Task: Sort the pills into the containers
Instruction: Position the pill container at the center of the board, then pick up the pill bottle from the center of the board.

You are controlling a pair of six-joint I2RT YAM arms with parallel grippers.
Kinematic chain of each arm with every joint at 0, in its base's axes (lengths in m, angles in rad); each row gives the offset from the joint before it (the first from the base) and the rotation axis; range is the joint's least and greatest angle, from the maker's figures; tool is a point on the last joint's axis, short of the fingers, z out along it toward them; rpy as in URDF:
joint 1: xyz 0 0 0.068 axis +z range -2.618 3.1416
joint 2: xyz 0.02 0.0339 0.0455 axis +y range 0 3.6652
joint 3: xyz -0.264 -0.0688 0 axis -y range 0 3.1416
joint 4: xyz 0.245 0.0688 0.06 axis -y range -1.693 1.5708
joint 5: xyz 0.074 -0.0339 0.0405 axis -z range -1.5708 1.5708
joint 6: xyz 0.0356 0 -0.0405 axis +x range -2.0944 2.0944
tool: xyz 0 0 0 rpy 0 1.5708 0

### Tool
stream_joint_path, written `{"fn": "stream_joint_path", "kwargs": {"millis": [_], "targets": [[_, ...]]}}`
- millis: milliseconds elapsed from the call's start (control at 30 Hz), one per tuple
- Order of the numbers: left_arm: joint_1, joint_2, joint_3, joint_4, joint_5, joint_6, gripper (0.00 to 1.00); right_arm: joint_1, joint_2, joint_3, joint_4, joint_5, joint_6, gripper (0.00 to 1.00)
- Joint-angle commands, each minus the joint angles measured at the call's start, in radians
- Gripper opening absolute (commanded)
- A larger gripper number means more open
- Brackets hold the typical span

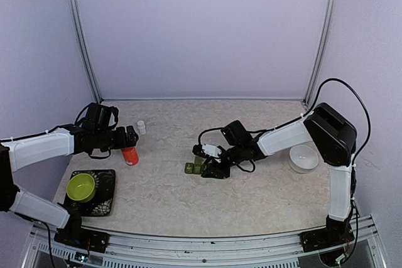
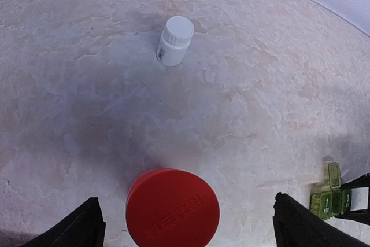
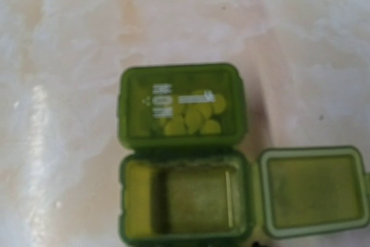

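Overhead, the right hand (image 1: 215, 169), its grip impossible to tell, sits at the green pill box (image 1: 192, 168) mid-frame on the counter (image 1: 264, 199); pills (image 3: 193, 117) show under one shut lid (image 3: 173, 80), the next cell (image 3: 191, 201) gapes empty, so a drop should centre there, while the left hand (image 1: 130, 137) is spread wide.

Lilac walls (image 1: 201, 29), marbled tabletop (image 1: 251, 202)
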Motion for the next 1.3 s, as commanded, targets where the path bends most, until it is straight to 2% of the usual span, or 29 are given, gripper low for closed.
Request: {"fn": "stream_joint_path", "kwargs": {"millis": [0, 100, 267, 400, 600, 733, 933, 1033, 1200, 1267], "targets": [[0.007, 0.007, 0.021, 0.025, 0.005, 0.017, 0.99, 0.011, -0.031, -0.034, -0.004, -0.019, 0.002, 0.39], [0.007, 0.024, 0.029, 0.027, 0.015, 0.017, 0.99, 0.016, -0.031, -0.039, -0.012, -0.005, 0.002, 0.42], [0.007, 0.035, 0.029, 0.019, -0.005, 0.009, 0.98, 0.017, -0.064, -0.064, -0.008, 0.036, 0.020, 0.60], [0.007, 0.032, 0.025, 0.016, -0.027, 0.010, 0.93, 0.017, -0.118, -0.104, 0.002, 0.089, 0.047, 0.72], [0.007, 0.049, 0.024, 0.021, -0.037, 0.017, 0.79, 0.017, -0.214, -0.158, 0.002, 0.161, 0.117, 0.78], [0.007, 0.068, 0.018, 0.020, -0.041, 0.019, 0.76, 0.017, -0.304, -0.193, 0.000, 0.223, 0.155, 0.81], [0.006, 0.074, 0.012, 0.030, -0.044, 0.019, 0.55, 0.017, -0.395, -0.219, -0.010, 0.276, 0.201, 0.82], [0.006, 0.069, 0.008, 0.036, -0.043, 0.018, 0.45, 0.017, -0.416, -0.229, -0.003, 0.261, 0.230, 0.82], [0.004, 0.068, 0.008, 0.034, -0.023, 0.023, 0.20, 0.018, -0.443, -0.260, 0.031, 0.231, 0.243, 0.83], [0.000, 0.060, 0.009, 0.034, 0.002, 0.026, 0.14, 0.018, -0.445, -0.262, 0.032, 0.198, 0.240, 0.84]]}}
